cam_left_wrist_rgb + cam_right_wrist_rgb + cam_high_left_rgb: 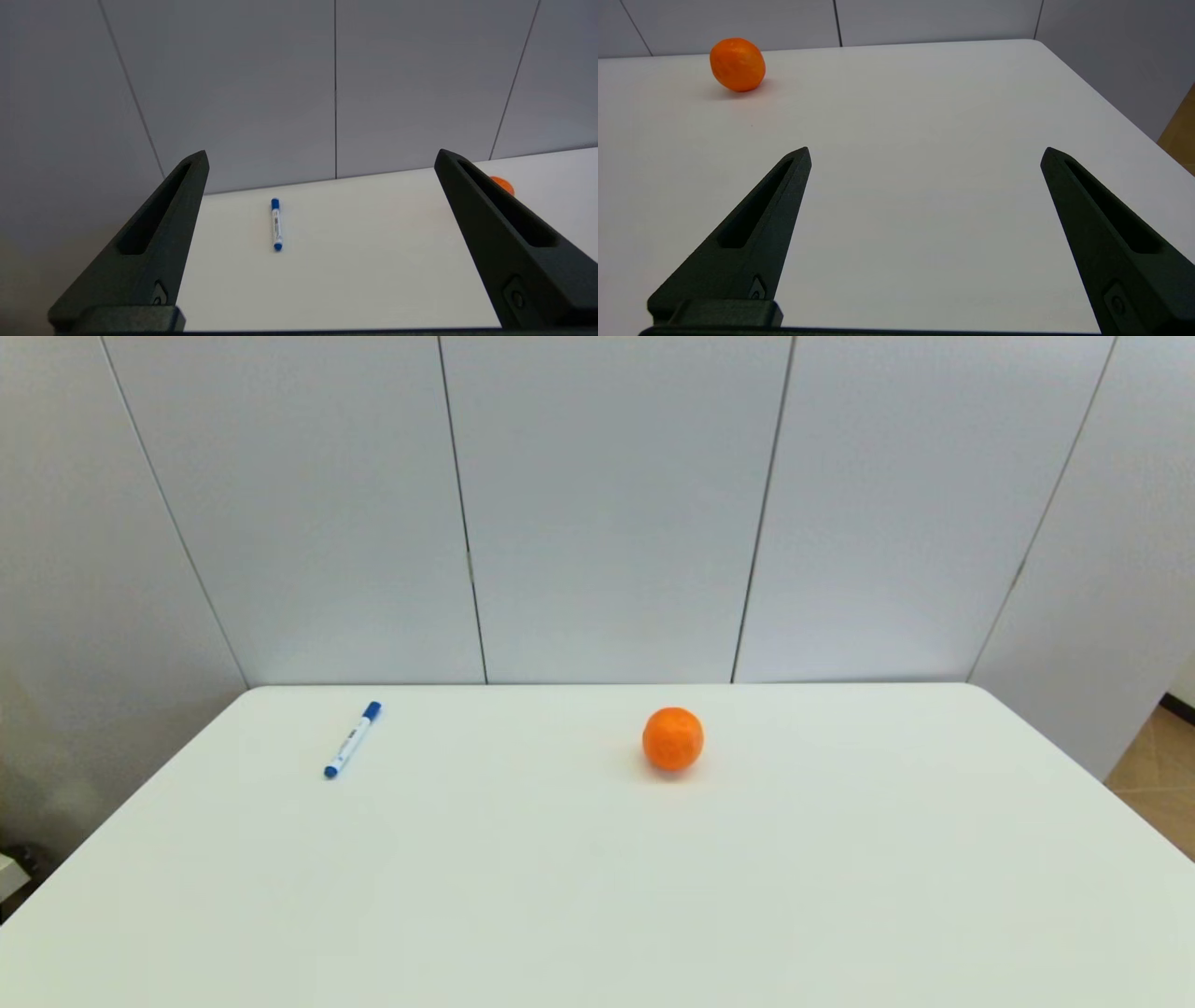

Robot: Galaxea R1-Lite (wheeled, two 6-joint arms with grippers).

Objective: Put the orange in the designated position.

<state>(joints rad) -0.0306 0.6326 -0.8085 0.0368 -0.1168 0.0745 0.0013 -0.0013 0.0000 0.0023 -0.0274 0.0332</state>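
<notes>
A: Where does the orange [672, 739] sit?

B: On the white table [597, 896], close to the far edge and a little toward the right-hand side of its middle. Nothing touches it. A blue-capped marker pen [352, 740] lies well apart from it, near the far left corner.

A: And the grippers?

B: Neither shows in the head view, so both arms seem held back at the near edge. The right gripper [924, 154] hangs over bare table on the right-hand side, fingers spread wide with nothing between them. The left gripper [320, 158] is likewise spread and empty, facing the pen.

A: So the step in hand is the reach?

B: I judge so; the fruit is not yet grasped. The right arm looks the better choice, since the orange is on its side of the table and plain in its wrist view, while the left wrist view catches only a sliver of it behind a finger.

A: How should it go in?

B: Swing toward the far edge until the fruit is centred between the fingers, then come down so the pads meet its widest part. It is round and may roll, so close evenly from both sides rather than nudging it with one finger first.

A: And the designated position?

B: I see no mark or outline for it anywhere on the table, so I cannot say where it is.
</notes>
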